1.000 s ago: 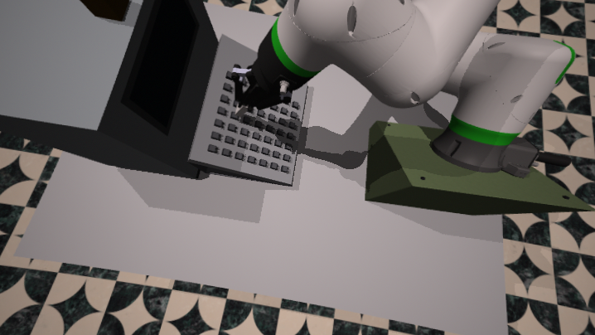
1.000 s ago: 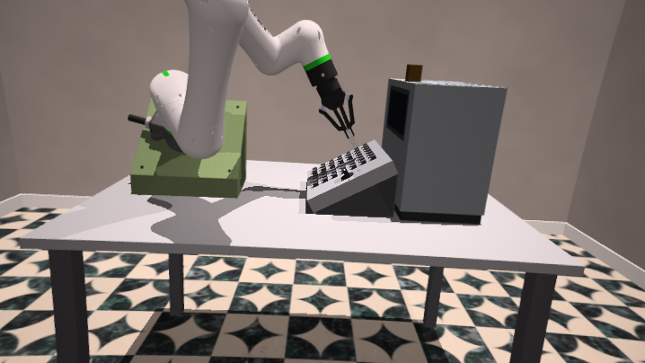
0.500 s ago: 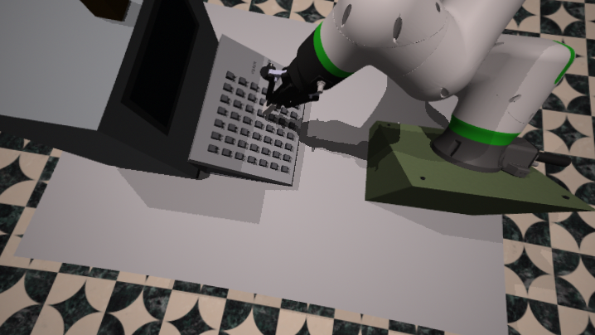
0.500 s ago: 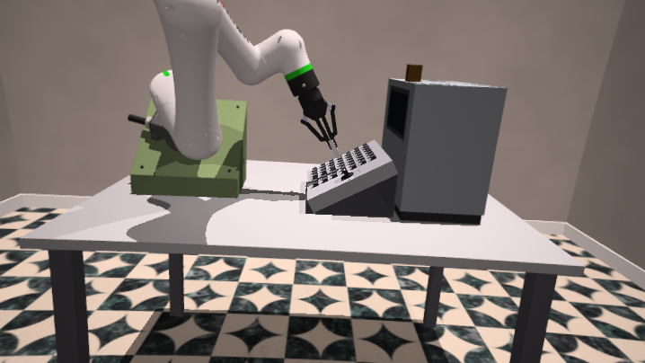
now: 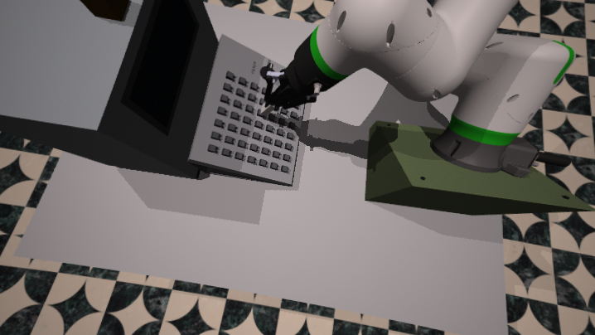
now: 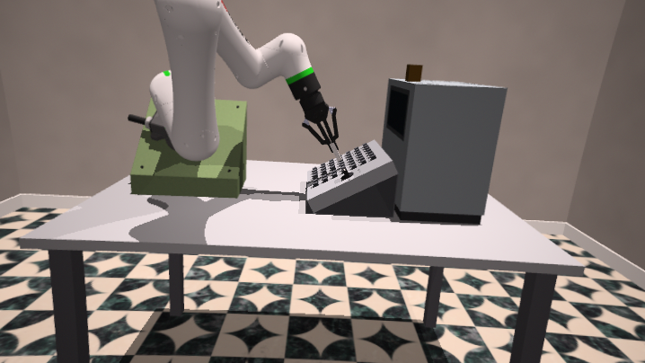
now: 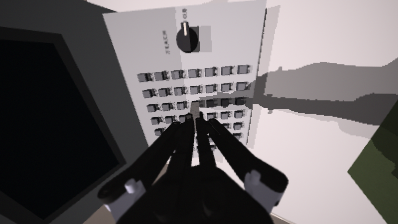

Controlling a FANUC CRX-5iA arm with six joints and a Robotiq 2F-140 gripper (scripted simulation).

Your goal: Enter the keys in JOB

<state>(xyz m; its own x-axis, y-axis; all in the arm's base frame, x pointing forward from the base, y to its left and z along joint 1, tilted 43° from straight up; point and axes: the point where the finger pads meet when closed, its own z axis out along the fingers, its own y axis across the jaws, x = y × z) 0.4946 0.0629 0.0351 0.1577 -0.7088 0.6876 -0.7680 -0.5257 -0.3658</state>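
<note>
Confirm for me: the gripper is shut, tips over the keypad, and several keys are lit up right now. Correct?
Not quite. The gripper is shut with its tips over the keypad, but no key is lit; the wrist view shows every visible key the same dull grey. The selector points away from the TEACH label.
</note>
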